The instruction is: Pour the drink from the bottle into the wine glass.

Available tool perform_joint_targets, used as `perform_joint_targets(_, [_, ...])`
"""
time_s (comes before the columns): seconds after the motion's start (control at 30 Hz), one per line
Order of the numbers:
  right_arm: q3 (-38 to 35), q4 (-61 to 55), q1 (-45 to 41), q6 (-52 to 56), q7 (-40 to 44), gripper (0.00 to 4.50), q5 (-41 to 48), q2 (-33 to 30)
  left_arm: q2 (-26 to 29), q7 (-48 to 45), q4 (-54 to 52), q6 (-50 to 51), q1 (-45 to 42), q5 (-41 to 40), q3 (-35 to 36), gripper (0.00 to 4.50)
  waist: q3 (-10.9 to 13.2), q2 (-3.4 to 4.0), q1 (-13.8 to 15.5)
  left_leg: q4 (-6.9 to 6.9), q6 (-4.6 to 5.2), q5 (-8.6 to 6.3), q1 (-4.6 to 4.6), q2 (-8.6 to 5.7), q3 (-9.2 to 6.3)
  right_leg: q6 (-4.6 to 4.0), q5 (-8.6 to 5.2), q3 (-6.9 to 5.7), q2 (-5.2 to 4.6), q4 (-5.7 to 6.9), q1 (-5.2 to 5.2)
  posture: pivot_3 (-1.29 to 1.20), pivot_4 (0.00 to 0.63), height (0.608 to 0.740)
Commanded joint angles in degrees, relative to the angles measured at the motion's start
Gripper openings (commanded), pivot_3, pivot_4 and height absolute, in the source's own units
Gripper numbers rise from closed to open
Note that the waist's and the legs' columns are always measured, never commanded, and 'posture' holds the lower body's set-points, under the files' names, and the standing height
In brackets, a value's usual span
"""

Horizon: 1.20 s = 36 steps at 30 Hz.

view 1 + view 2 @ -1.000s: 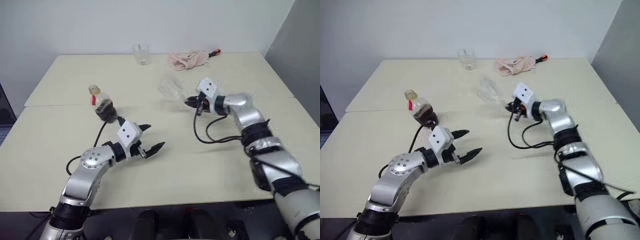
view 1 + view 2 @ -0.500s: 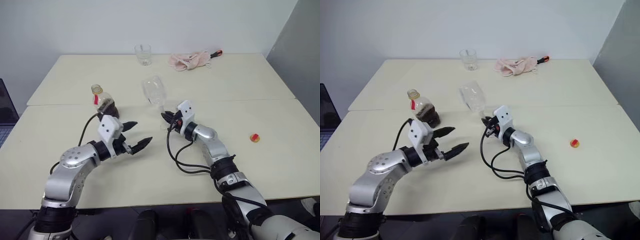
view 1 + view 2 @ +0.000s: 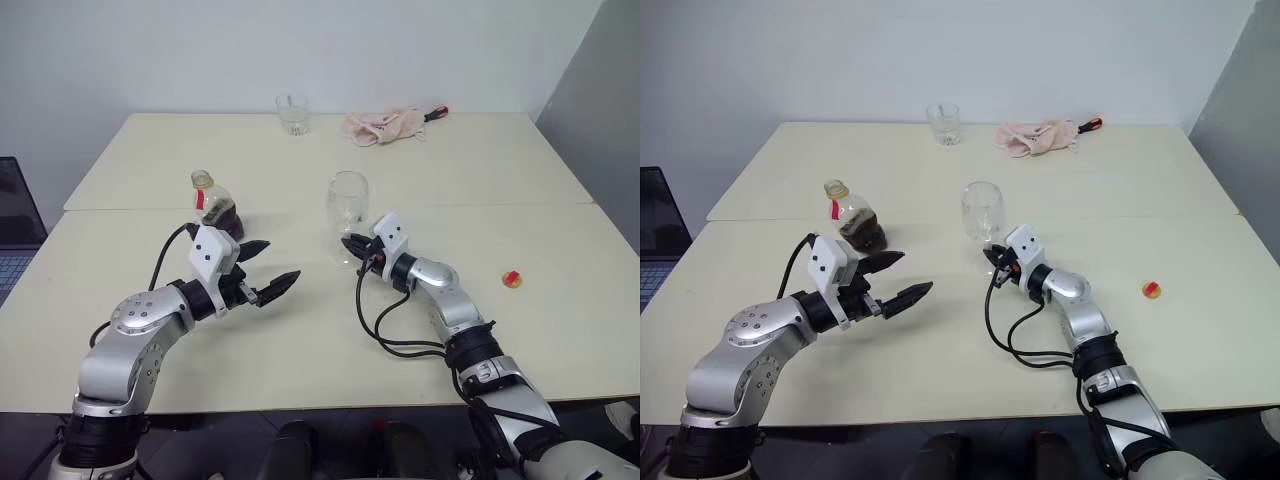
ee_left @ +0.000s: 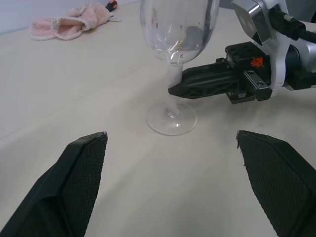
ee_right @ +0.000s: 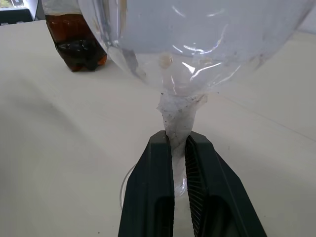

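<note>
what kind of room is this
Probably a plain lab or office test room: two pale tables pushed together by a bare white wall, holding things like a bottle, wine glass and cloth.

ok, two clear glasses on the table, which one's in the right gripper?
The stemmed wine glass: right gripper is shut on its stem. The stemless tumbler stands alone at the far edge.

Upright wine glass (image 3: 982,211), stem pinched by right hand (image 3: 996,258).
</note>
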Motion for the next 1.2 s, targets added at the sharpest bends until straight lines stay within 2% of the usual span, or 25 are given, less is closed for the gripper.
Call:
perform_joint_targets(0.03, [0.55, 1.88, -0.36, 2.66, -0.4, 0.11, -1.49, -1.21, 0.68, -0.4, -0.74, -0.71, -0.74, -0.36, 0.84, 4.5, 0.0, 0.0, 0.0, 0.0, 0.0, 0.0, 0.0, 0.0, 0.0, 0.0, 0.0, 0.0, 0.0, 0.0, 0.0, 0.0, 0.15, 0.74])
perform_joint_targets(0.13, [0.42, 1.26, -0.57, 4.33, 0.42, 0.11, -0.69, -1.94, -0.3, 1.37, -0.18, -1.0, 0.19, -0.43, 2.4, 4.5, 0.0, 0.0, 0.0, -0.01, 0.0, 0.0, 0.0, 0.0, 0.0, 0.0, 0.0, 0.01, 0.0, -0.01, 0.0, 0.0, 0.15, 0.74])
perform_joint_targets(0.2, [0.31, 0.64, -0.42, 5.24, 1.02, 0.84, -0.35, -2.43, -1.16, 2.54, 0.14, -1.31, 1.82, -0.7, 3.67, 4.5, 0.0, 0.0, 0.03, -0.01, 0.0, 0.0, 0.0, 0.0, 0.0, 0.0, 0.0, 0.0, 0.0, -0.02, 0.0, 0.0, 0.15, 0.74])
perform_joint_targets(0.23, [0.32, 0.29, -0.29, 5.51, 1.37, 1.06, -0.22, -2.61, -1.42, 2.76, 0.13, -1.4, 2.51, -0.74, 3.99, 4.5, 0.0, 0.0, 0.08, -0.01, 0.0, 0.0, -0.01, 0.0, 0.0, 0.0, 0.0, 0.0, 0.0, -0.03, 0.0, 0.0, 0.15, 0.74])
perform_joint_targets(0.4, [0.7, -4.73, 1.49, 8.43, 3.34, 2.84, 0.67, -4.38, -5.04, 6.11, 3.05, -7.82, 10.44, 1.48, 7.82, 4.5, 0.04, 0.02, 0.09, -0.13, 0.0, -0.01, -0.1, 0.0, 0.03, 0.0, 0.0, 0.05, -0.02, -0.23, -0.08, 0.0, 0.15, 0.74])
perform_joint_targets(0.53, [1.57, -11.56, 3.65, 12.8, 6.83, 4.3, 1.73, -6.62, -7.03, 9.38, 6.83, -13.34, 11.61, 3.61, 10.34, 4.5, 0.04, 0.02, 0.3, -0.21, 0.0, -0.01, -0.09, 0.08, 0.0, -0.01, 0.01, -0.05, 0.02, -0.21, -0.1, 0.0, 0.15, 0.74])
perform_joint_targets(0.57, [1.61, -13.67, 4.24, 14.23, 7.67, 4.47, 2.18, -7.26, -7.37, 10.16, 7.32, -14.15, 11.63, 3.87, 10.9, 4.5, 0.04, 0.02, 0.32, -0.21, 0.0, -0.01, -0.08, 0.08, 0.0, -0.01, 0.01, -0.05, 0.02, -0.21, -0.1, 0.0, 0.15, 0.74])
perform_joint_targets(0.8, [-2.33, -41.72, 8.64, 39.49, 18.51, 4.47, 14.69, -23.07, -7.88, 14.05, 9.81, -16.64, 12.34, 3.93, 15.27, 4.5, 0.07, 0.04, 0.73, -0.21, 0.0, -0.04, -0.23, 0.08, -0.03, 0.02, 0.06, -0.07, -0.01, -0.59, -0.06, 0.0, 0.15, 0.74])
perform_joint_targets(0.93, [-8.74, -48.21, 1.38, 51.24, 19.02, 4.47, 22.41, -30.55, -7.12, 15.4, 11.88, -17.32, 9.87, 4.52, 15.69, 4.5, 0.12, 0.05, 0.81, -0.25, 0.01, -0.05, -0.23, 0.09, -0.03, 0.01, 0.07, -0.11, -0.02, -0.63, -0.1, 0.0, 0.15, 0.74])
perform_joint_targets(1.07, [-10.26, -47.43, -9.49, 56.32, 17.42, 4.47, 26.1, -31.86, -6.0, 15.97, 14.5, -17.21, 5.57, 5.46, 14.73, 4.5, 0.11, 0.03, 0.56, -0.34, 0.01, -0.05, -0.24, 0.13, -0.03, -0.02, 0.08, -0.16, 0.0, -0.63, -0.14, 0.0, 0.15, 0.74])
perform_joint_targets(1.2, [-6.61, -46.15, -16.85, 58.24, 15.93, 4.47, 26.74, -29.19, -4.94, 14.18, 18.1, -18.26, 1.55, 6.34, 13.34, 4.5, 0.1, 0.01, 0.49, -0.42, 0.01, -0.05, -0.24, 0.14, -0.01, -0.03, 0.09, -0.17, 0.02, -0.61, -0.18, 0.0, 0.15, 0.74])
